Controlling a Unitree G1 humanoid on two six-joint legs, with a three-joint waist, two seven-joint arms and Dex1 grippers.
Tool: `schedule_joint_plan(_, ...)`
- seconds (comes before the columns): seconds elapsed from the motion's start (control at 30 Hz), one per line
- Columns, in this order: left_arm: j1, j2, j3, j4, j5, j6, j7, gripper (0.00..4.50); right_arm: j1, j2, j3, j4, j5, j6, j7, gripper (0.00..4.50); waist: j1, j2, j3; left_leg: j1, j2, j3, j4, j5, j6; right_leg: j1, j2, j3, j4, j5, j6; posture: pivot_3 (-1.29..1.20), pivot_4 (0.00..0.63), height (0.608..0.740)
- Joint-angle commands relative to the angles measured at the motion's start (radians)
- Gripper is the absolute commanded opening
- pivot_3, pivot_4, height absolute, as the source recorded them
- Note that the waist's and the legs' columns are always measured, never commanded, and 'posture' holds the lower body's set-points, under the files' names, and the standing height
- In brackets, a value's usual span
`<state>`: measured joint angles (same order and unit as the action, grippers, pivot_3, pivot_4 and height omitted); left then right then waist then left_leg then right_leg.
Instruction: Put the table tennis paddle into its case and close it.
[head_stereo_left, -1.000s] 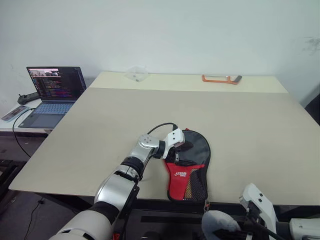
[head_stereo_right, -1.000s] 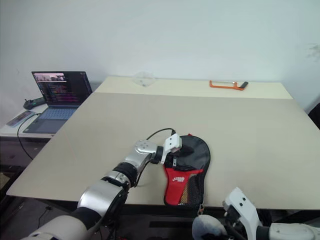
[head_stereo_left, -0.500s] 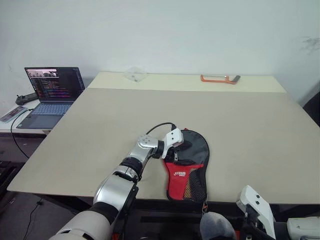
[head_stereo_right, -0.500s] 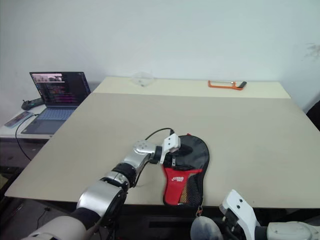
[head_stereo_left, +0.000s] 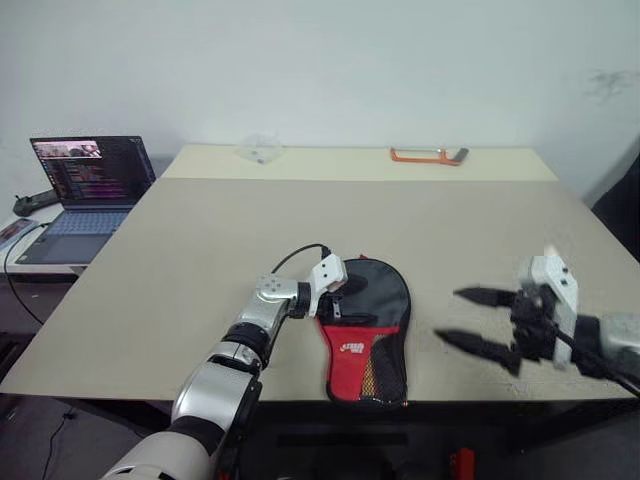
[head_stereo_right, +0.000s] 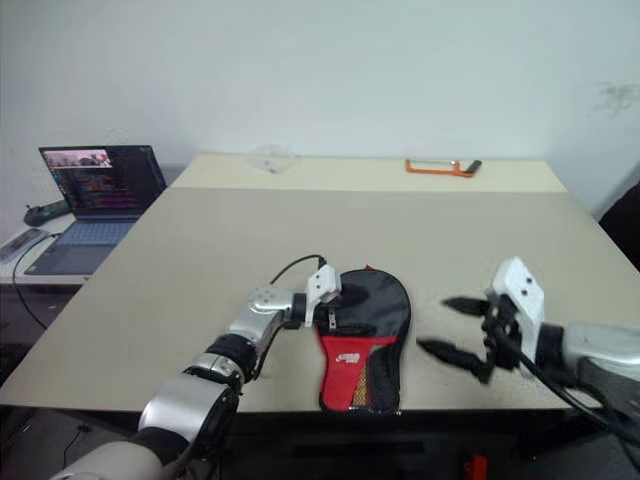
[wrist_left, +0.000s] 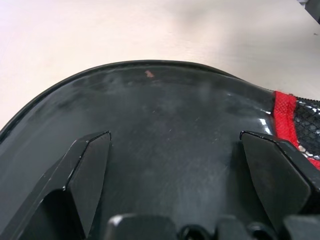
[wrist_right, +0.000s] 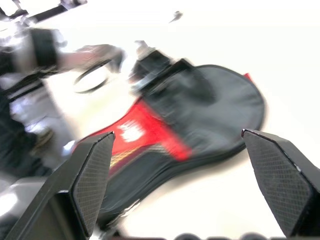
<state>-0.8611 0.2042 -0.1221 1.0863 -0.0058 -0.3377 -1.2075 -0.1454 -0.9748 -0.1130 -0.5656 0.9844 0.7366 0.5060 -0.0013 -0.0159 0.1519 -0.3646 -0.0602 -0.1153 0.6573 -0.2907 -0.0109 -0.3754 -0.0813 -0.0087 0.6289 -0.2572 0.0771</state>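
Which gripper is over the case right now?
The left gripper, its fingers open over the case; the right gripper hangs open off the case's right side.

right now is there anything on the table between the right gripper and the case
Nothing visible. The right gripper hangs open to the right of the case, with only bare table between them. The left gripper is over the case's far side, on its black top, not in the right one's path.

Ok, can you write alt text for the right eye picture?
A black-and-red case lies near the table's front edge, the left gripper resting over its black top. The right gripper hovers beside it, jaws open.
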Motion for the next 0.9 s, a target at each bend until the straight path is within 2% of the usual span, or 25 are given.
schedule_joint_plan(0.03,0.05,0.056,0.038,-0.131,-0.063,0.083,-0.054,4.5,-0.147,0.131,0.139,0.169,-0.23,-0.162,0.053,4.46,-0.004,0.001,0.003,-0.002,0.0,0.0,0.0,0.0,0.0,-0.002,0.0,0.0,0.001,0.0,0.0,0.0,0.15,0.74)
schedule_joint_plan(0.1,0.096,0.122,0.069,-0.289,-0.116,0.161,-0.082,4.5,-0.232,0.216,0.186,0.296,-0.296,-0.219,0.11,4.46,-0.014,-0.001,0.007,-0.004,0.0,0.002,0.0,0.001,-0.001,-0.007,0.001,0.003,0.003,0.003,-0.005,0.0,0.15,0.74)
schedule_joint_plan(0.23,0.237,0.245,0.123,-0.597,-0.185,0.327,-0.046,4.5,-0.325,0.31,0.214,0.518,-0.428,-0.35,0.199,4.46,-0.03,-0.001,0.008,-0.024,-0.002,0.004,0.003,0.002,-0.006,-0.031,-0.001,0.004,0.009,0.003,-0.007,0.0,0.15,0.74)
schedule_joint_plan(0.37,0.421,0.327,0.176,-0.87,-0.243,0.467,0.021,4.5,-0.355,0.341,0.199,0.659,-0.512,-0.443,0.272,4.46,-0.025,0.001,0.01,-0.032,-0.003,0.003,0.003,0.002,-0.007,-0.038,-0.004,0.0,0.012,0.003,-0.008,0.0,0.15,0.74)
schedule_joint_plan(0.47,0.537,0.356,0.208,-1.004,-0.275,0.528,0.071,4.5,-0.365,0.349,0.173,0.725,-0.547,-0.473,0.293,4.46,-0.018,0.003,0.012,-0.033,-0.005,0.003,0.005,0.002,-0.007,-0.039,-0.006,0.001,0.012,0.003,-0.008,0.0,0.15,0.74)
schedule_joint_plan(0.6,0.585,0.339,0.173,-1.101,-0.276,0.583,0.142,4.5,-0.396,0.309,0.121,0.856,-0.575,-0.523,0.36,4.46,0.0,0.005,0.014,-0.031,-0.006,0.003,0.006,0.003,-0.008,-0.038,-0.006,0.001,0.015,0.003,-0.01,0.0,0.15,0.74)
schedule_joint_plan(0.67,0.622,0.368,0.182,-1.098,-0.281,0.553,0.117,4.5,-0.383,0.297,0.116,0.824,-0.595,-0.512,0.359,4.46,0.0,0.007,0.015,-0.03,-0.006,0.003,0.006,0.003,-0.008,-0.036,-0.006,0.001,0.016,0.004,-0.01,0.0,0.15,0.74)
schedule_joint_plan(0.9,0.599,0.311,0.147,-1.051,-0.268,0.537,0.189,4.5,-0.355,0.274,0.083,0.741,-0.606,-0.457,0.371,4.46,-0.004,0.007,0.015,-0.026,-0.004,0.006,0.006,0.004,-0.008,-0.034,-0.005,0.002,0.016,0.004,-0.011,0.0,0.15,0.74)
